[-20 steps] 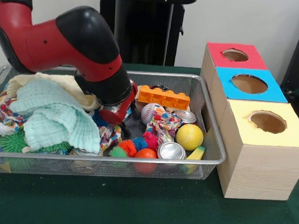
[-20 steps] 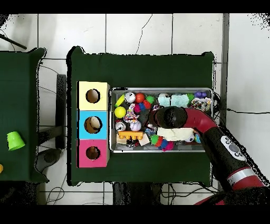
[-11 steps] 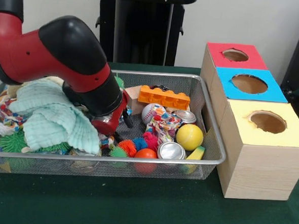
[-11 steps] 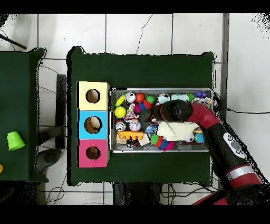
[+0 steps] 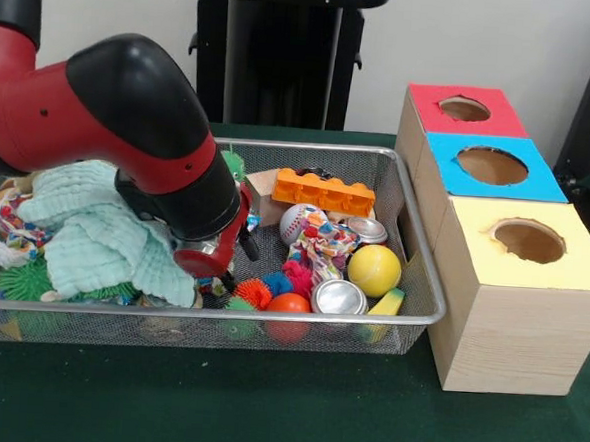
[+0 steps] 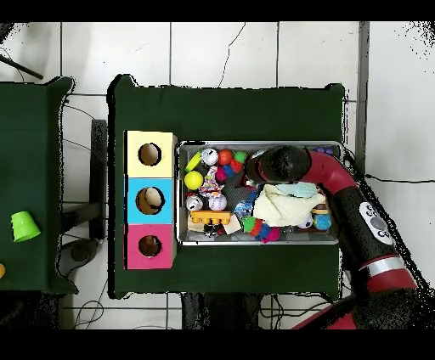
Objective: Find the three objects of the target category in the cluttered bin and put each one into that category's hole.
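Mint cloth [image 5: 104, 231] heaps against my arm [image 5: 111, 120], with my gripper [image 5: 215, 259] low in the wire bin [image 5: 414, 238], open and empty. Toward the bin's box-side end lie a yellow ball [image 5: 374, 270], cans [image 5: 337, 298] and an orange block [image 5: 322, 191], beside the three-hole boxes [image 5: 504, 244].

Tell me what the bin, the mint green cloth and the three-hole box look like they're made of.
Rectangular silver mesh bin: seemingly metal wire, see-through weave under a shiny rim. Mint green crinkled cloth: soft fabric, likely cotton gauze, matte and puckered. Three-hole sorting box: sides show pale wood grain, maybe laminate; the red, blue and yellow tops look like matte paper or foam.
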Tool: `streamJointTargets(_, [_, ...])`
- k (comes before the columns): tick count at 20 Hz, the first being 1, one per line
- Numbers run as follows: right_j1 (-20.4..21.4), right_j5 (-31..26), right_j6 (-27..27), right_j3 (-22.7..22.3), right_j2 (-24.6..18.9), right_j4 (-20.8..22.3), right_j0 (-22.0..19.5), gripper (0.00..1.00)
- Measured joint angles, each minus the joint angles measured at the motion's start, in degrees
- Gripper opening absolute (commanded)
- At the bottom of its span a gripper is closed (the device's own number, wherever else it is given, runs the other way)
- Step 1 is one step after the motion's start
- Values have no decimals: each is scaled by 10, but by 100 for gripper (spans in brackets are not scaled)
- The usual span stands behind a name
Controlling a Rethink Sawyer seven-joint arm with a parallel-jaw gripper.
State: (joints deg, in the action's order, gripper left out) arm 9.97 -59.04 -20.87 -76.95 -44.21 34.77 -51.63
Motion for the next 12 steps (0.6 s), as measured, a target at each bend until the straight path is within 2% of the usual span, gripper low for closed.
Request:
streamJointTargets(7, [15, -50, 0, 31, -4, -5, 25, 100])
streamJointTargets(12, [32, -108, 0, 64, -4, -8, 43, 100])
